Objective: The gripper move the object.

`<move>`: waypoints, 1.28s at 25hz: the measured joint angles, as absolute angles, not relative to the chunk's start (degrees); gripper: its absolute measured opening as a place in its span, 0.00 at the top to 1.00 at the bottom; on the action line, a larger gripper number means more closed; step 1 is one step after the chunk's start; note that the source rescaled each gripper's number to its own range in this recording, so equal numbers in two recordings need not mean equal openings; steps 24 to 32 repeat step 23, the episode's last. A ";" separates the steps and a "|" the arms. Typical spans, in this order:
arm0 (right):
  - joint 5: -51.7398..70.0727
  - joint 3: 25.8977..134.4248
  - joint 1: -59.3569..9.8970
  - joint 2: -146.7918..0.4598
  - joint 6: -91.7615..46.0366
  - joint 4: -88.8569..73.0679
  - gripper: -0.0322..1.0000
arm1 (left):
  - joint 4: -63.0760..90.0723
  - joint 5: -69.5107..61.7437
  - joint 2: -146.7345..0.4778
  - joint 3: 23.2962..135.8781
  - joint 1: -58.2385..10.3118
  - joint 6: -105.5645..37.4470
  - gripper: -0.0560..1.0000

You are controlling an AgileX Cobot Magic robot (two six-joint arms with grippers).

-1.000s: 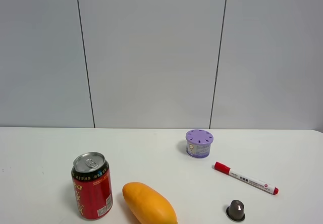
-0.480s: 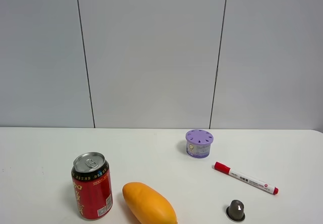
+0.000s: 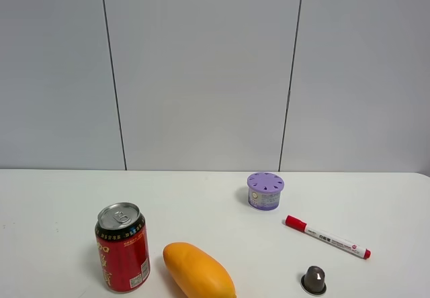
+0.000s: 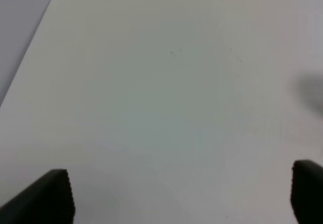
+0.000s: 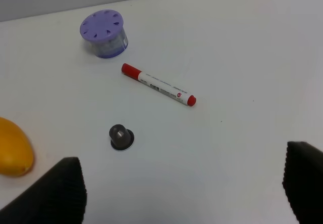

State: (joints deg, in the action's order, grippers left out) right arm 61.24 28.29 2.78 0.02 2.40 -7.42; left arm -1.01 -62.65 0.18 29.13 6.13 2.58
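Observation:
The red drink can (image 3: 123, 247) with gold lettering, black rim band and silver top stands upright at the front left of the white table (image 3: 201, 197). No arm shows in the exterior view. In the left wrist view my left gripper (image 4: 181, 196) is open, its black fingertips (image 4: 48, 196) wide apart over bare table, and the can is out of that view. In the right wrist view my right gripper (image 5: 184, 191) is open, its black fingertips (image 5: 58, 188) apart above the table, and the can is not in that view.
An orange-yellow mango (image 3: 199, 270) lies just right of the can; its end shows in the right wrist view (image 5: 14, 147). A purple perforated-lid container (image 3: 265, 190) stands further back. A red-capped marker (image 3: 327, 236) and a small dark capsule (image 3: 314, 280) lie at the right.

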 joint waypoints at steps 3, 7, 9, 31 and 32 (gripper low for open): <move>61.24 28.29 2.78 0.02 2.40 -7.42 0.00 | -0.66 -62.25 0.18 29.13 6.13 2.51 0.20; 61.24 28.29 2.78 0.02 2.40 -7.42 0.00 | 1.03 -61.41 0.18 28.10 6.20 0.74 0.20; 61.24 28.29 2.78 0.02 2.40 -7.42 0.00 | 1.27 -61.34 0.18 28.08 6.20 0.49 0.20; 61.24 28.29 2.78 0.02 2.40 -7.42 0.00 | 1.39 -61.10 0.18 28.08 6.20 0.00 0.20; 61.24 28.29 2.78 0.02 2.40 -7.42 0.00 | 1.39 -61.10 0.18 28.08 6.20 0.00 0.20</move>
